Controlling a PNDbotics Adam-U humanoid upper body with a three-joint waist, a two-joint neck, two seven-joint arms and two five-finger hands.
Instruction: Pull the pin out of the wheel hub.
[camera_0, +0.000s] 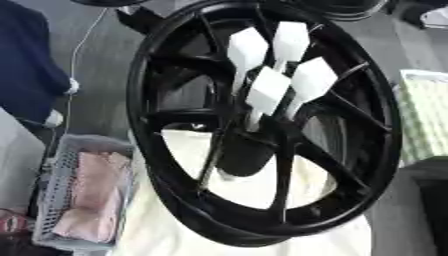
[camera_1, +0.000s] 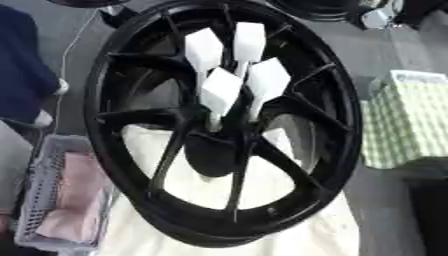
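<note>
Only part of one hand of the robot shows, at the upper right of both eye views, so how far the hands are open, or what they hold, cannot be told.

The black wheel (camera_0: 262, 125) stands tilted and fills most of the picture, its rim leaning from upper left to lower right. Its spokes run in to the hub (camera_1: 214, 145), which sits a little below the wheel's middle. Four white pins (camera_1: 229, 75) stand out of the hub, clustered close together: each is a thin white stem ending in a thick, squarish white head. Two heads sit higher, toward the wheel's upper rim, and two lower, nearer the hub; the lowest head (camera_0: 267, 91) overlaps the stems behind it.

Below the wheel lies a cream cloth (camera_0: 254, 200), seen through the gaps between the spokes and past the lower rim. Left of the wheel's lower rim stands a grey basket (camera_0: 54, 200) holding pink cloth (camera_0: 92, 195). Right of the wheel is a green checked surface (camera_1: 407, 120). Grey floor shows on both sides of the wheel.
</note>
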